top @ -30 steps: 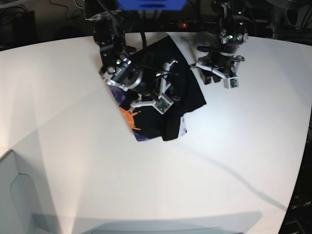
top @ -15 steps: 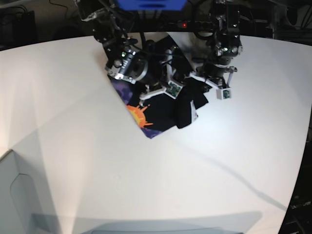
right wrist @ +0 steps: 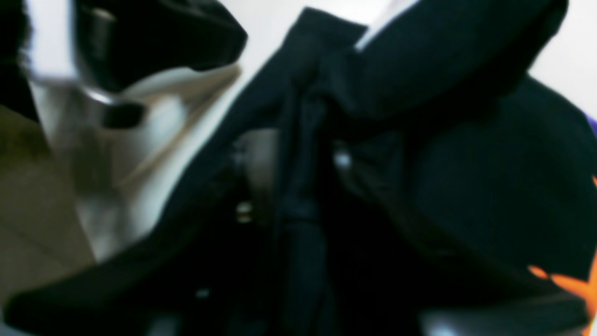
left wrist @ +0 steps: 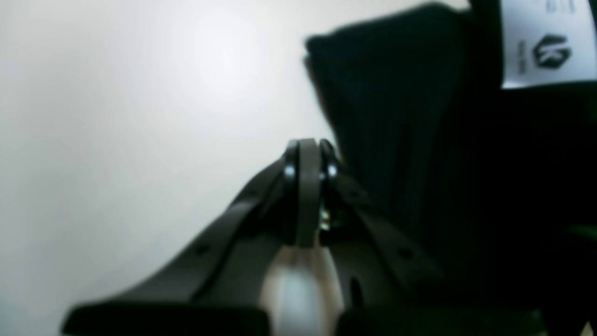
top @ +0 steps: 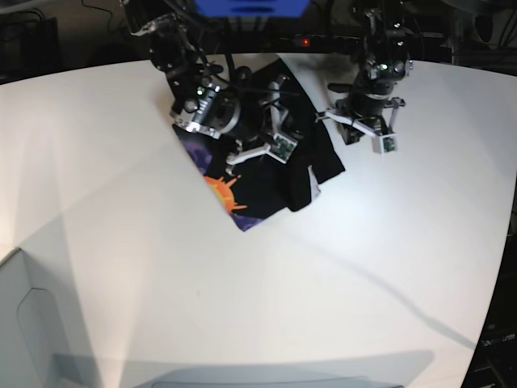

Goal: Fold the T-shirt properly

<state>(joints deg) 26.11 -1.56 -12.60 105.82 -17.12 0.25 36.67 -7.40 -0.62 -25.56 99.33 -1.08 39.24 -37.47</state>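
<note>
The black T-shirt (top: 262,184) lies bunched at the table's far middle, with its orange-and-purple print (top: 223,191) facing up at the left edge. My right gripper (top: 284,113) is partly open around a fold of the black cloth (right wrist: 298,186), which runs between its fingers; a bit of the orange print (right wrist: 559,280) shows at the lower right. My left gripper (top: 343,125) is just right of the shirt. In the left wrist view its tips (left wrist: 305,156) are pressed together with nothing in them, beside the black cloth (left wrist: 419,140) and the small white tag (left wrist: 548,44).
The white table (top: 363,267) stretches wide in front of and to both sides of the shirt. Dark equipment and cables (top: 266,24) stand behind the table's far edge. A pale box-like edge (top: 32,323) sits at the lower left.
My right gripper has pulled the shirt a little rightward. My left gripper moved in against the shirt half a second ago and has drawn back to the right.
</note>
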